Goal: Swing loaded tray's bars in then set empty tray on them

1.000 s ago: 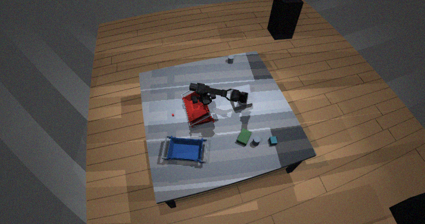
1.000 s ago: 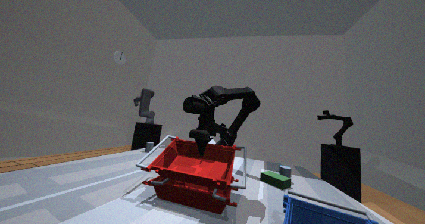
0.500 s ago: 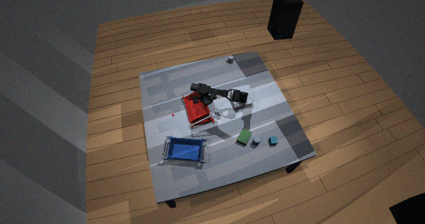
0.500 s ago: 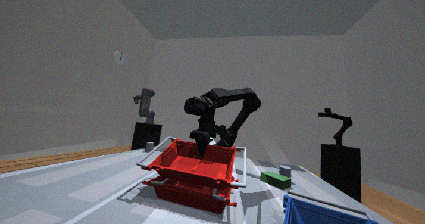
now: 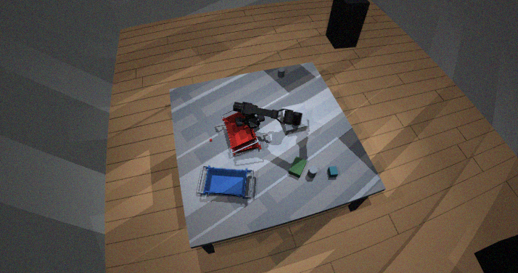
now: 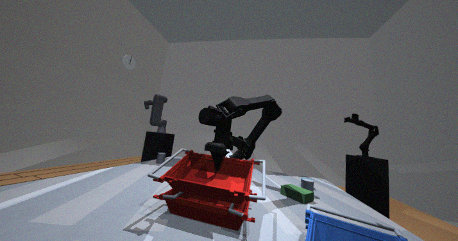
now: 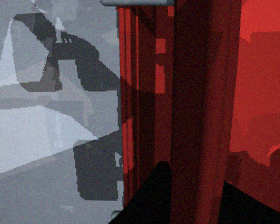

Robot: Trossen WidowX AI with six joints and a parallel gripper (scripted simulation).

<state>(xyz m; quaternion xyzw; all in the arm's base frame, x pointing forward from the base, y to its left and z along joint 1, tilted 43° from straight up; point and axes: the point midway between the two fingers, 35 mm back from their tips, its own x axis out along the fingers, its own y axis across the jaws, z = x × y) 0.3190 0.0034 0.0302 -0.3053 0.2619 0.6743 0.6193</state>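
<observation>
The loaded red tray [image 6: 205,212] stands on the table. Front ends of its left bar [image 6: 173,195] and right bar [image 6: 237,212] show turned in over its top; the rest of the bars and the load are mostly hidden. The upper red tray [image 5: 241,134] [image 6: 237,183] [image 7: 206,100] is directly above it, looks slightly tilted and shows no blocks inside. Its own left bar [image 6: 168,163] and right bar [image 6: 263,179] stand outward. Whether it touches the lower bars, I cannot tell. My gripper [image 6: 218,163] is shut on its far long wall, one finger inside.
A blue tray [image 5: 226,184] [image 6: 346,228] lies nearby. A green block [image 5: 297,167] [image 6: 296,193], a grey cylinder [image 5: 312,172] [image 6: 307,184] and a teal cube [image 5: 332,171] stand to the right. Another cylinder [image 5: 281,72] [image 6: 161,157] is farther back. A tiny red piece [image 5: 210,140] lies left.
</observation>
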